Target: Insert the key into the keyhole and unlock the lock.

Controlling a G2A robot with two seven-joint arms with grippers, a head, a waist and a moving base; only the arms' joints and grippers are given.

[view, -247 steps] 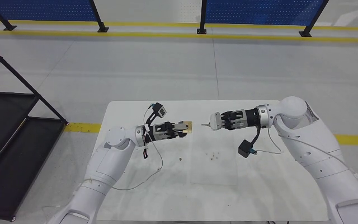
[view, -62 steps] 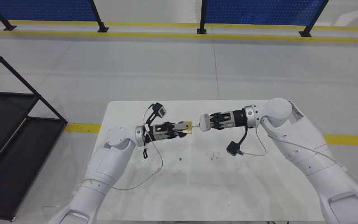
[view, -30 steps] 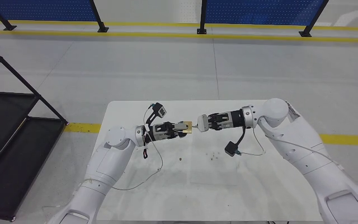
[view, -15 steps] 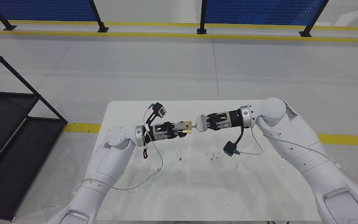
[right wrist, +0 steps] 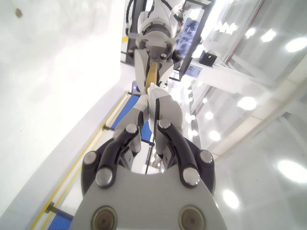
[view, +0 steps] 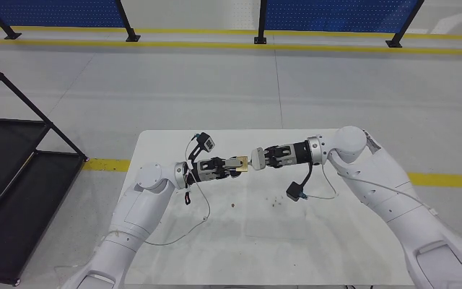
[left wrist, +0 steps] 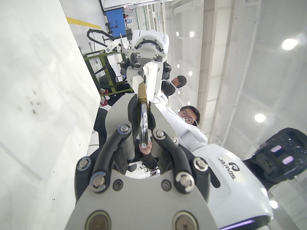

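My left gripper (view: 235,165) hovers above the white table (view: 289,246), shut on the silver shackle (left wrist: 143,125) of a brass padlock (view: 244,162). The padlock's body (left wrist: 142,93) sticks out past the fingertips towards the other arm. My right gripper (view: 258,159) faces it end on, with its shut white fingertips (right wrist: 153,92) just short of the lock's brass end (right wrist: 152,76). The key sits between those fingers, its blade in the keyhole. In the left wrist view the right gripper (left wrist: 146,72) stands just beyond the lock.
A black camera is fixed on a bracket at the right gripper. A few small dark specks (view: 276,199) lie on the table in front of the grippers. A black rack (view: 29,188) stands on the floor to the far left.
The right gripper has moved left, closing the gap until its tips nearly meet the padlock. The left arm and the lock have stayed still.
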